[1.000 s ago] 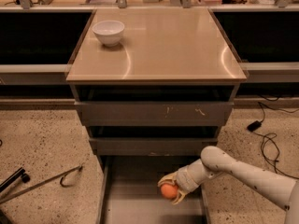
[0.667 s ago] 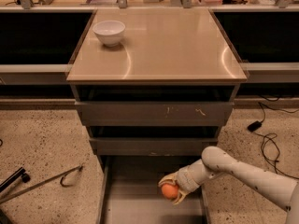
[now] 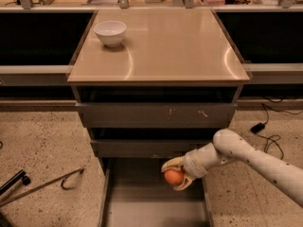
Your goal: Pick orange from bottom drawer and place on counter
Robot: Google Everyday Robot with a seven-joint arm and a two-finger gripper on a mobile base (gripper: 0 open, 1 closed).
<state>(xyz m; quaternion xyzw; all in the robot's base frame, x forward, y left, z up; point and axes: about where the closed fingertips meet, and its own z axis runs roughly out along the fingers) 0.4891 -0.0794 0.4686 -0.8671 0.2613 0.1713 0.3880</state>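
Note:
The orange [image 3: 173, 176] is small and round and sits between the yellowish fingers of my gripper [image 3: 175, 175], which is shut on it. The white arm reaches in from the lower right. The gripper holds the orange just above the open bottom drawer [image 3: 142, 207], a long grey tray pulled out under the two closed grey drawers. The counter [image 3: 175, 51] is the glossy tan top of the cabinet, well above and behind the gripper.
A white bowl [image 3: 110, 32] stands at the counter's back left corner. Dark shelving units flank the cabinet. A black cable and plug [image 3: 265, 126] lie on the speckled floor at right; a metal tool [image 3: 42, 186] lies at left.
The gripper with the orange has risen slightly above the drawer floor; otherwise the scene is nearly unchanged.

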